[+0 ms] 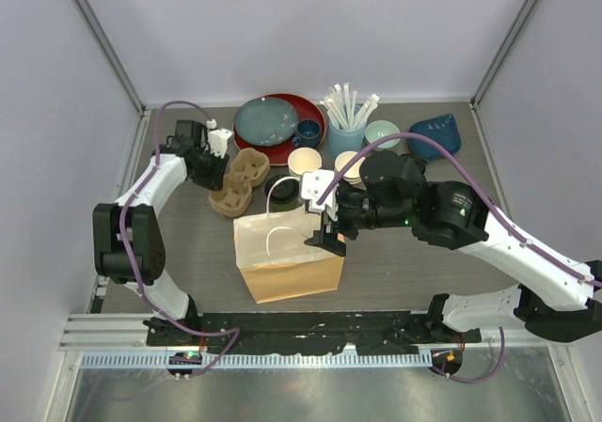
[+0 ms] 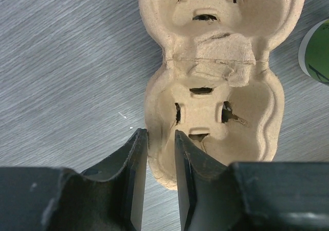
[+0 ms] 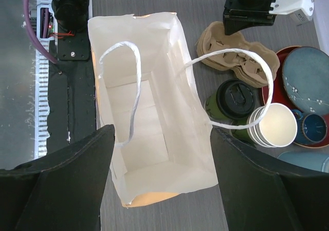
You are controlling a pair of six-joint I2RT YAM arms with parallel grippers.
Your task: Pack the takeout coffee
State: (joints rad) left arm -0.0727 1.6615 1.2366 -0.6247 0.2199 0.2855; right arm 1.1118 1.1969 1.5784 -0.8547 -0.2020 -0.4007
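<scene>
Your left gripper [image 2: 159,134] sits at the near end of the pulp cup carrier [image 2: 226,112], which lies flat on the grey table [image 2: 61,61]. Its jaws stand a little apart, one finger outside the carrier's rim and one inside. You cannot tell whether they pinch the rim.

Your right gripper [image 3: 162,138] hangs over the open mouth of the white paper bag [image 3: 190,92] with its jaws spread wide, gripping nothing.

The green-sided coffee cup [image 3: 212,107], its black lid [image 3: 237,97] on, stands on the table between the bag and the carrier. It is just beside a stack of lidless paper cups [image 3: 277,125]. You cannot clearly see the brown-sided cup from these views.
</scene>
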